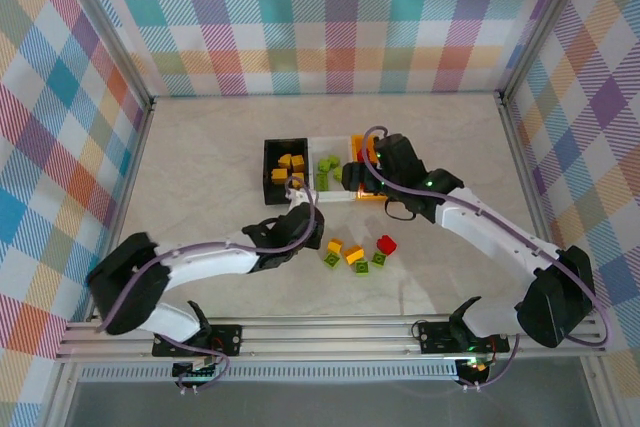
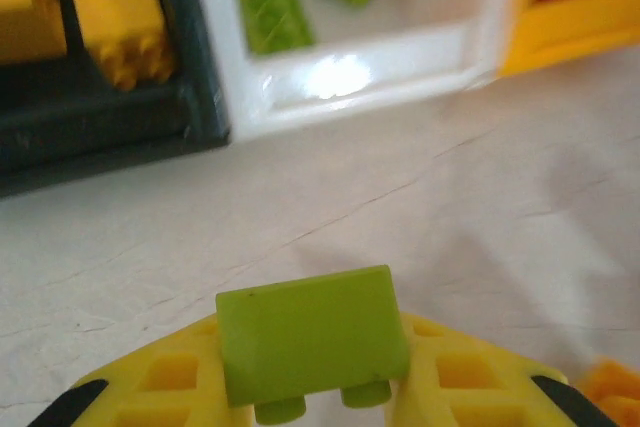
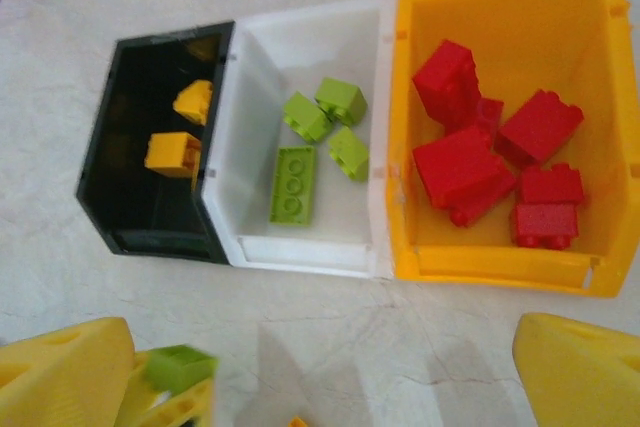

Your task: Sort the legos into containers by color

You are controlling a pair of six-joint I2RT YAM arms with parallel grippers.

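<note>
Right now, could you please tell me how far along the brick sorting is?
Mostly done: yellow bricks lie in the black bin, green ones in the white bin, red ones in the orange bin. In hand: the left gripper is shut on a green brick; the right gripper is open. Left: about six loose bricks on the table, yellow, green and red.

The table (image 1: 200, 167) has a pale cream top with faint marble-like veining, evenly lit from above so that shadows on it fall soft and short. Plaid cloth walls in teal, orange, pink, purple and yellow close it in at the back (image 1: 330, 17), the left (image 1: 50, 127) and the right (image 1: 590, 97). A silver metal rail (image 1: 330, 332) runs along the near edge of the table.
</note>
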